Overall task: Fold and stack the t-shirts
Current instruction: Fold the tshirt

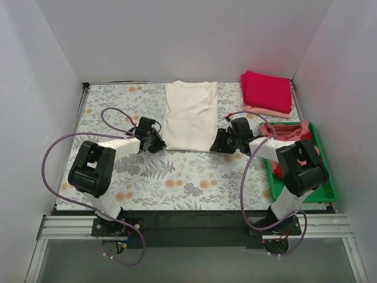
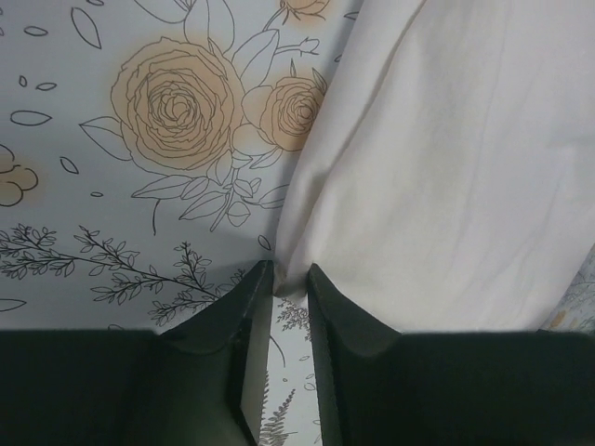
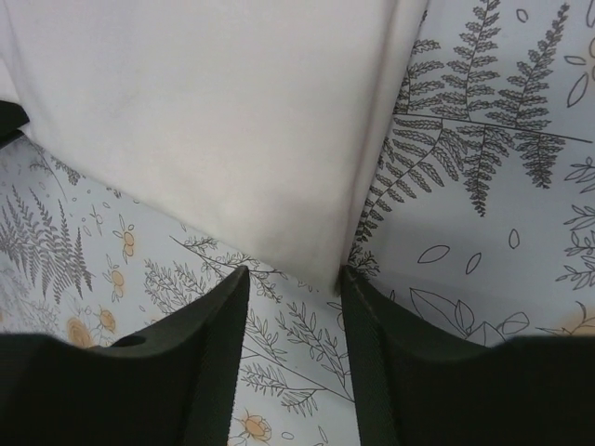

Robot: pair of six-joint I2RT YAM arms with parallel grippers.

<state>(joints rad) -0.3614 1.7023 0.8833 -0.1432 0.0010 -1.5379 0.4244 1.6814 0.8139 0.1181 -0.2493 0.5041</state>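
Observation:
A cream-white t-shirt (image 1: 188, 115) lies folded into a long strip at the table's middle back. My left gripper (image 1: 158, 142) is at its near left corner. In the left wrist view the jaws stand narrow, and the shirt's corner (image 2: 290, 277) is pinched between the fingertips (image 2: 258, 283). My right gripper (image 1: 221, 144) is at the near right corner, open. That corner (image 3: 330, 269) lies between its tips, against the right finger (image 3: 358, 293). A folded magenta shirt (image 1: 268, 89) lies on a pale pink one (image 1: 265, 111) at the back right.
A green tray (image 1: 321, 171) at the right edge holds crumpled dusty-pink and red shirts (image 1: 288, 131), just behind my right arm. The floral tablecloth (image 1: 177, 177) covers the table. White walls close in the back and both sides.

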